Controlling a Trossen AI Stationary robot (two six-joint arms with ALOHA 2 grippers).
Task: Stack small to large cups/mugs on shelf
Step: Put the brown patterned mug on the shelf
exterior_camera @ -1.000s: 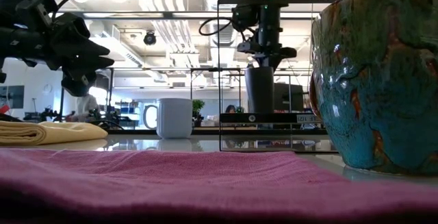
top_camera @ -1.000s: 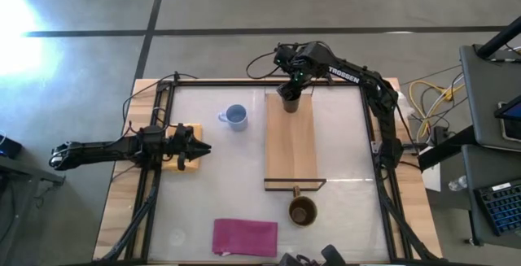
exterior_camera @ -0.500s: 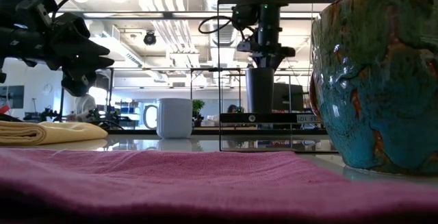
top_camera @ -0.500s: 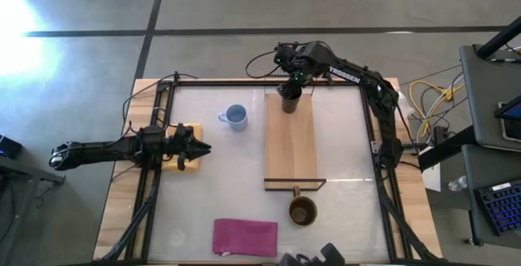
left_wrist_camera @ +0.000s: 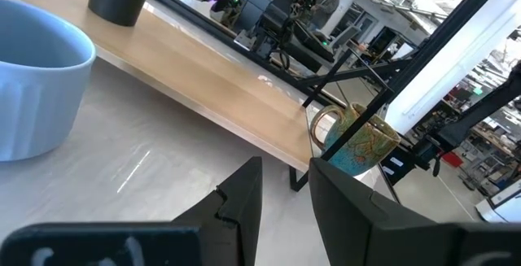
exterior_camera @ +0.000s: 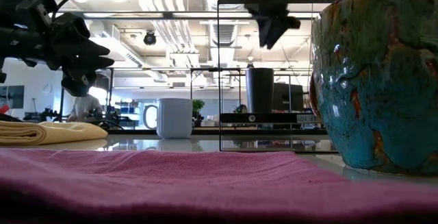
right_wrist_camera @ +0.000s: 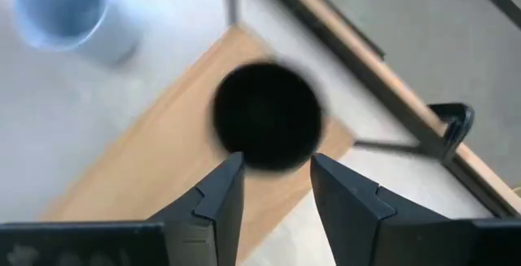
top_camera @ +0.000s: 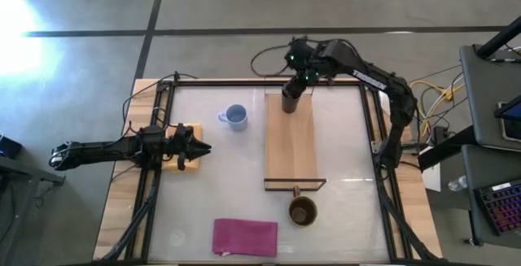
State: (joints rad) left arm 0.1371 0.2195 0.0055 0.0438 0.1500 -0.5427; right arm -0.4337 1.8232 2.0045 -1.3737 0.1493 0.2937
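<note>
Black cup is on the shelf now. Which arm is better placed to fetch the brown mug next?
Probably the right. Its pincer hangs open above the black cup at the shelf. The brown mug sits off the shelf's opposite end. The left pincer waits by the yellow pad, nearer the blue mug.

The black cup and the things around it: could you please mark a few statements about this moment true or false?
1. The black cup stands upright on the shelf. True.
2. The right gripper grips the black cup. False: it hangs above the cup, fingers apart.
3. The blue mug is on the shelf. False: it stands on the table beside it.
4. The brown mug sits off the shelf, near its dark frame. True.
5. The left gripper holds the pink cloth. False: it holds nothing.
</note>
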